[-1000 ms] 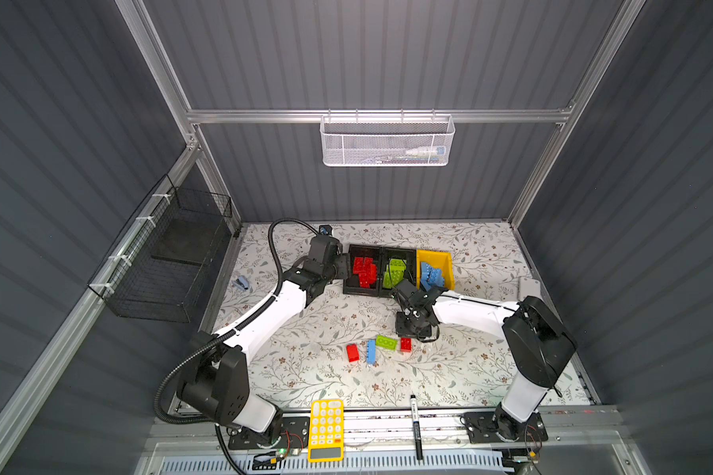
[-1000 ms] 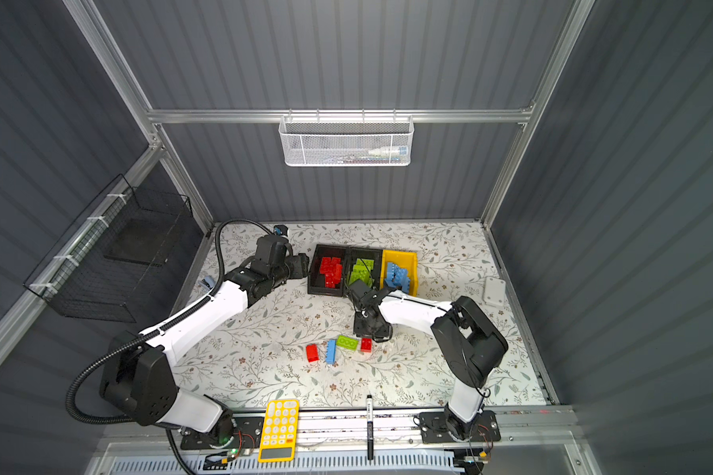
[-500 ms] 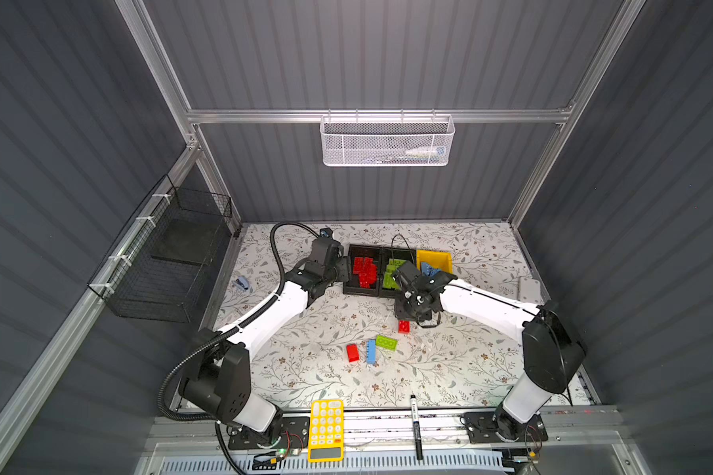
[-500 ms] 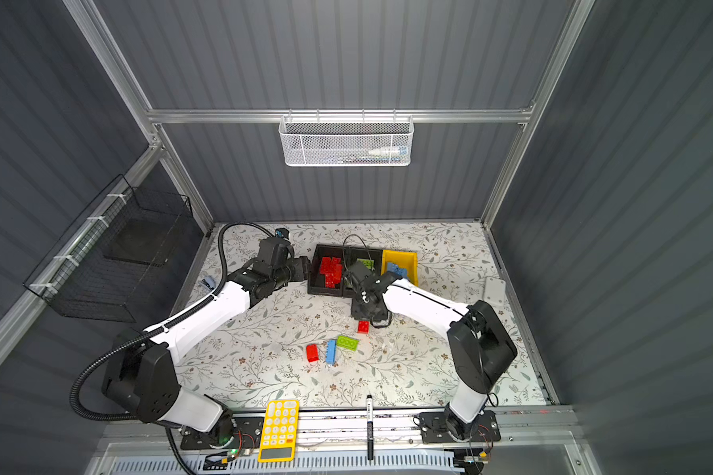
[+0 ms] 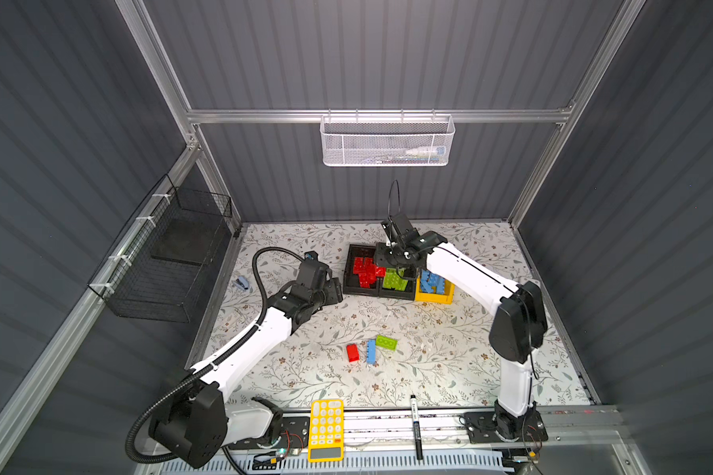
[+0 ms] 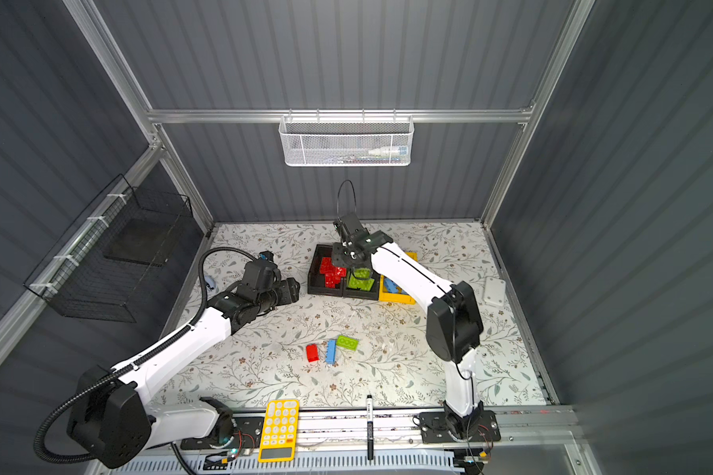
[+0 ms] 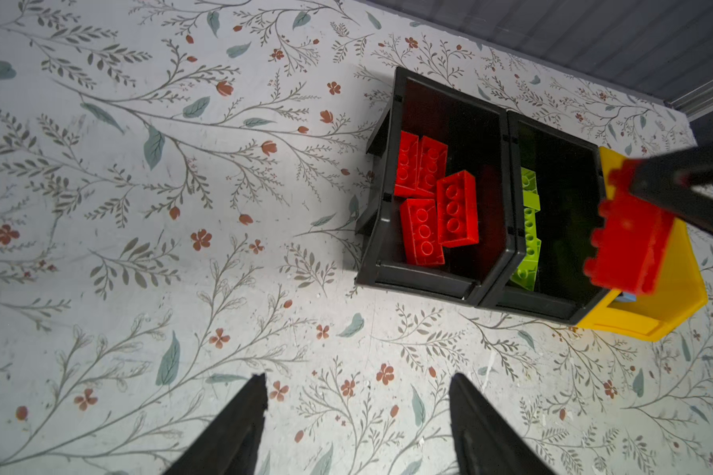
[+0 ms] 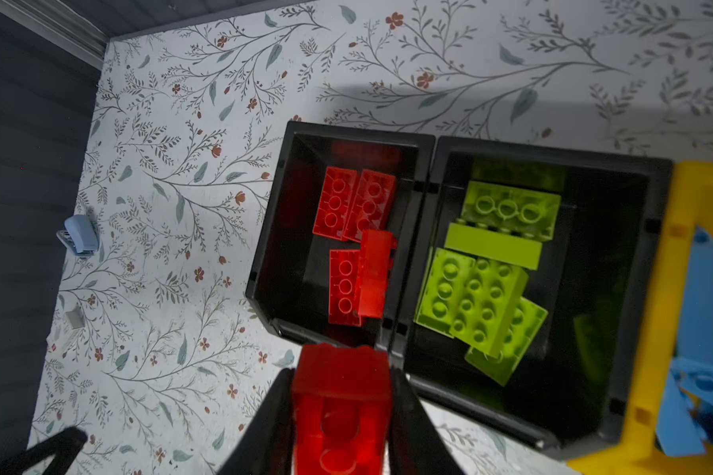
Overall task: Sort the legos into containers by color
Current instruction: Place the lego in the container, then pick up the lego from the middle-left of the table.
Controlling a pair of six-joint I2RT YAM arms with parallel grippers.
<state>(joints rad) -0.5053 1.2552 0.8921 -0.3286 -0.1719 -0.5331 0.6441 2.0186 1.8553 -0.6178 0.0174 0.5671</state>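
Two black containers stand side by side at the back: one (image 5: 350,274) holds red legos (image 8: 353,205), the other (image 8: 659,263) green legos (image 8: 476,304). A yellow container (image 5: 434,297) beside them holds blue legos (image 5: 431,281). My right gripper (image 8: 342,374) is shut on a red lego (image 8: 342,411) and hangs over the near rim of the red-filled container, close to the shared wall. That lego (image 7: 630,242) also shows in the left wrist view. A red lego (image 5: 352,353), a blue lego (image 5: 371,351) and a green lego (image 5: 386,342) lie loose on the mat. My left gripper (image 7: 358,378) is open and empty, left of the containers.
A yellow calculator (image 5: 325,429) and a black marker (image 5: 415,427) lie at the front edge. A white mesh basket (image 5: 387,142) hangs on the back wall and a black wire basket (image 5: 169,255) on the left wall. A small pale blue object (image 5: 241,283) sits at the mat's left edge.
My right gripper lifted a red lego from beside the loose legos and carried it back over the containers. The left arm has drawn back a little toward the front.
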